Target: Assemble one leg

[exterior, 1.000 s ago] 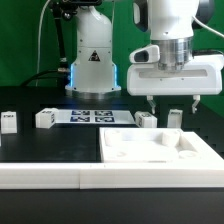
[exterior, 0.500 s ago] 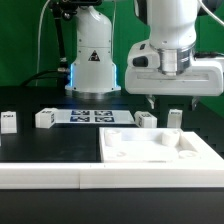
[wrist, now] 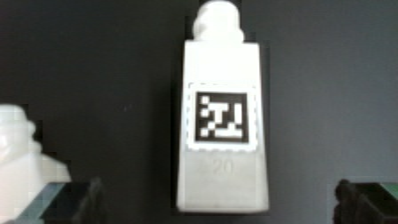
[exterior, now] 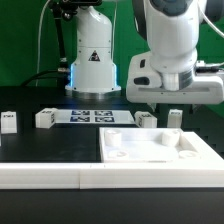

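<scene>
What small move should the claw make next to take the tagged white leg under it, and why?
Probably lower the claw straight down around the leg. In the wrist view the leg lies about centred between the open fingers, with dark table showing on each side, so it seems aligned but not yet gripped.

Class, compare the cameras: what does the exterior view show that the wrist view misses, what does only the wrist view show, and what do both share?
Exterior view only: the flat white marker board, the large white square panel with raised rim, and the arm's white base. Wrist view only: the pattern of the black-and-white square tag and a rounded white end peg, close up. Both: the small white plastic rectangular leg under the open jaws.
</scene>
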You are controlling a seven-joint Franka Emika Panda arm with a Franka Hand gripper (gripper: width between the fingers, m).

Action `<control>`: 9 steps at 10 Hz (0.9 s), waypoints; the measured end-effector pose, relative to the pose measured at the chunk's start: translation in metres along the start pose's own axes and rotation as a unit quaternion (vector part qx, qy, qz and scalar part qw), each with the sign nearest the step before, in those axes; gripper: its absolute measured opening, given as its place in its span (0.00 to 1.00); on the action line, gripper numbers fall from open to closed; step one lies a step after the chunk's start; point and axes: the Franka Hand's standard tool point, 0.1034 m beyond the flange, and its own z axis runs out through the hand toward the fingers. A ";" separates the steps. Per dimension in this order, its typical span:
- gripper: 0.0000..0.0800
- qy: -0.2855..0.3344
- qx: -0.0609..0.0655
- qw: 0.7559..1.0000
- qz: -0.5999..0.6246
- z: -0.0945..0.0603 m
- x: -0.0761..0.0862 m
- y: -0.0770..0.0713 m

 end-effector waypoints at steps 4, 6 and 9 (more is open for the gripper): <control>0.81 -0.057 -0.007 0.998 0.002 0.019 0.002 -0.003; 0.81 -0.062 -0.009 0.998 0.003 0.025 0.001 -0.001; 0.81 -0.065 -0.013 0.998 0.009 0.029 -0.002 -0.001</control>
